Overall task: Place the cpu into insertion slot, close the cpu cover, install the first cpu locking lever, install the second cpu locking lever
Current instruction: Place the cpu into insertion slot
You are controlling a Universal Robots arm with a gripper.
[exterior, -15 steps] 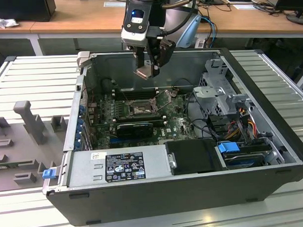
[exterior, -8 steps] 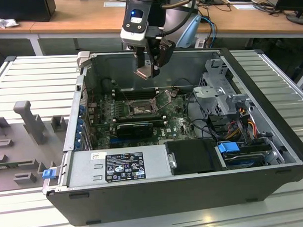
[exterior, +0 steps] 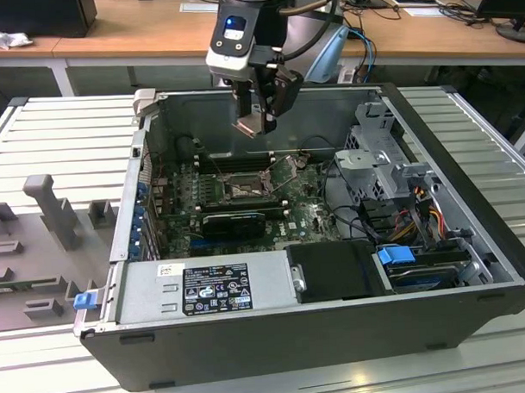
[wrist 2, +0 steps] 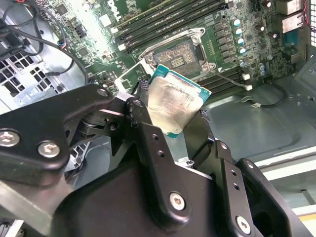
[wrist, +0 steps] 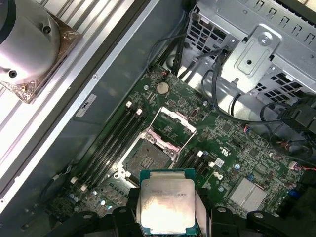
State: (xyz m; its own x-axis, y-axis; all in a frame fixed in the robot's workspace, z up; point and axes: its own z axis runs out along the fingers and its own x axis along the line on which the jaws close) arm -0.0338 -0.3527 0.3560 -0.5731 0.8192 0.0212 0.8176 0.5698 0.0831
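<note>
Over an open computer case on a ribbed grey surface, the robot's hand grips the cpu. We see its black fingers closed against opposite edges of the chip, with the pale metal face showing between them in both wrist views. In the exterior view the chip hangs in the air near the case's far wall, clear of the green circuit board below and touching nothing but the hand.

The insertion slot lies bare on that board, a dark square inside a silvery rim. In the first wrist view it sits just past the chip's far edge. The cpu cover is swung open and stands up from one side of the slot, its cut-out centre showing the board behind. Long black memory slots run along one side of the socket in the first wrist view. In the second wrist view a thin wire lever angles away from the socket's rim.

A power supply box with a printed label fills the case's near side in the exterior view. Metal drive bays and loose cables occupy the end at the exterior view's right.
</note>
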